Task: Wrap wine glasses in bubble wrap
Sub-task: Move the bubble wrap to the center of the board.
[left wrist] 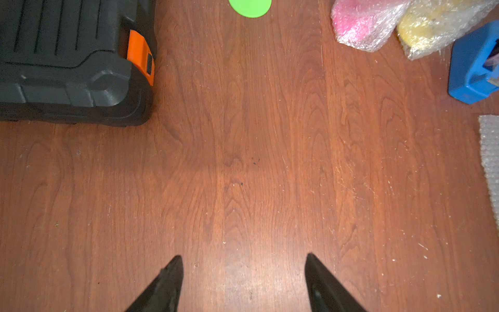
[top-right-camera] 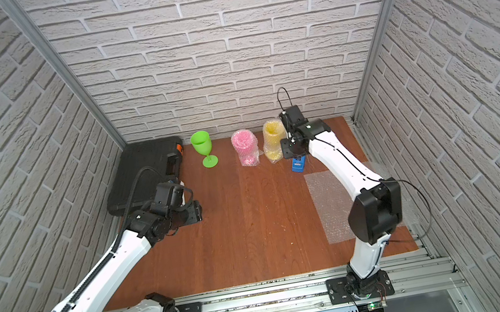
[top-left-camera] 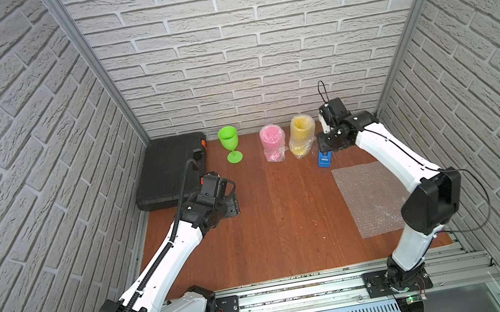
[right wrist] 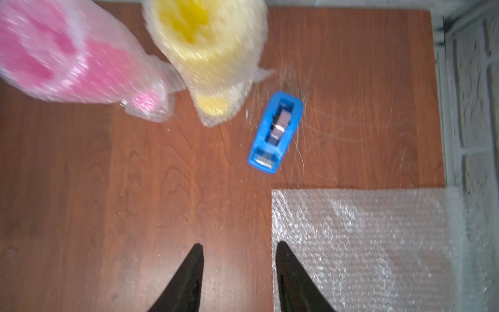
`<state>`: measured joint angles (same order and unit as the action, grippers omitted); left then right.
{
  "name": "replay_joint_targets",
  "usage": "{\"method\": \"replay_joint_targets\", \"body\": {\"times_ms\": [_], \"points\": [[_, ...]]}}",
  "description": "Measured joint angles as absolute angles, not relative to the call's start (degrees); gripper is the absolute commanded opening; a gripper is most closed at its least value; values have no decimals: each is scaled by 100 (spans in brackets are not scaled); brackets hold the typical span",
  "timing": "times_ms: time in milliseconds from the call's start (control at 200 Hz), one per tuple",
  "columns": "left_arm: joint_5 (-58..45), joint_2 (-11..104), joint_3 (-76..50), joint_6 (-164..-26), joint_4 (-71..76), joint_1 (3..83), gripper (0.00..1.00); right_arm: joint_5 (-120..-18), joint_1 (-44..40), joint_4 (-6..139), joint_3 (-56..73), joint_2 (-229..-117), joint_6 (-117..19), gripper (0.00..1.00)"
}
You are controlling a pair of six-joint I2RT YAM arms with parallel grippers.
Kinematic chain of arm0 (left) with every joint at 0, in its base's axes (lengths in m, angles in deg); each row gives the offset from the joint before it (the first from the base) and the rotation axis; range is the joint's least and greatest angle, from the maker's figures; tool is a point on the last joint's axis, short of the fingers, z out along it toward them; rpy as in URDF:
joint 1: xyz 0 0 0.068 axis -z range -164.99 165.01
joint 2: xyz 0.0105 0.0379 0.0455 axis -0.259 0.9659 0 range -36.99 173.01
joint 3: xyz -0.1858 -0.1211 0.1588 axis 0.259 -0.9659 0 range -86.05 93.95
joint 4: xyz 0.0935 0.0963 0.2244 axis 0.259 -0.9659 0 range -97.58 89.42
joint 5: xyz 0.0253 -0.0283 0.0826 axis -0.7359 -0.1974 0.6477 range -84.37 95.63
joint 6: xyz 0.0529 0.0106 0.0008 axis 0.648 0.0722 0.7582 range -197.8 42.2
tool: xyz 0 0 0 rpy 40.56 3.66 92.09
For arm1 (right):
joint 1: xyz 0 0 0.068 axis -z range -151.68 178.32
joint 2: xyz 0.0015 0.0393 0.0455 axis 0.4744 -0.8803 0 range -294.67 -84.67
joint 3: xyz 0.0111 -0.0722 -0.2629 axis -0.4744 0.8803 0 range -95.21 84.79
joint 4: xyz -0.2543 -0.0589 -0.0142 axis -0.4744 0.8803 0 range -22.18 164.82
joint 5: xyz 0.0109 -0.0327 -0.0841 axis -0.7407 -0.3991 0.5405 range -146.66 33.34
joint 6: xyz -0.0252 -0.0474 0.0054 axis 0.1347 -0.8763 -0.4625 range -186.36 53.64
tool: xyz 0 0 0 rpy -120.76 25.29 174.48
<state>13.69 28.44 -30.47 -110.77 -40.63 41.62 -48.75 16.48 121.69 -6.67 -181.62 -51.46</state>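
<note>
I count one bare goblet, two wrapped goblets, one flat bubble wrap sheet. Left end effector wide, right end effector narrower, both empty.

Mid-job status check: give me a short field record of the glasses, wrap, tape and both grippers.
wrapped: pink goblet, yellow goblet, both upright near the back wall
unwrapped: green goblet, upright, beside the black case
spare wrap: one bubble wrap sheet, flat on the table
tape dispenser: blue, between yellow goblet and sheet
left gripper: open, empty, above bare table
right gripper: open, empty, near the tape dispenser
</note>
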Motion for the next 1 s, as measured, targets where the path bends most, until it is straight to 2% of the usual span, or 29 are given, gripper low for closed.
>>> {"method": "replay_joint_targets", "body": {"times_ms": [180,370,525,670,730,1000], "points": [[1183,2846,-3065,-11040,-3873,4151,70,-5518,2350,12095,1001,-18219,-5026,57],[1032,2859,-3113,-11042,-3781,4138,69,-5756,2483,11856,1753,-18560,-4923,55],[982,2857,-3150,-11057,-3777,4138,69,-5927,2485,11572,1903,-18798,-4891,43],[953,2855,-3181,-11060,-3781,4138,69,-5914,2485,11463,1890,-18927,-4858,13],[947,2852,-3181,-11060,-3781,4138,69,-5916,2514,11461,1892,-18927,-4819,3],[1001,2728,-3209,-11062,-3781,4125,68,-6073,2293,11520,1956,-18568,-4543,3]]}}
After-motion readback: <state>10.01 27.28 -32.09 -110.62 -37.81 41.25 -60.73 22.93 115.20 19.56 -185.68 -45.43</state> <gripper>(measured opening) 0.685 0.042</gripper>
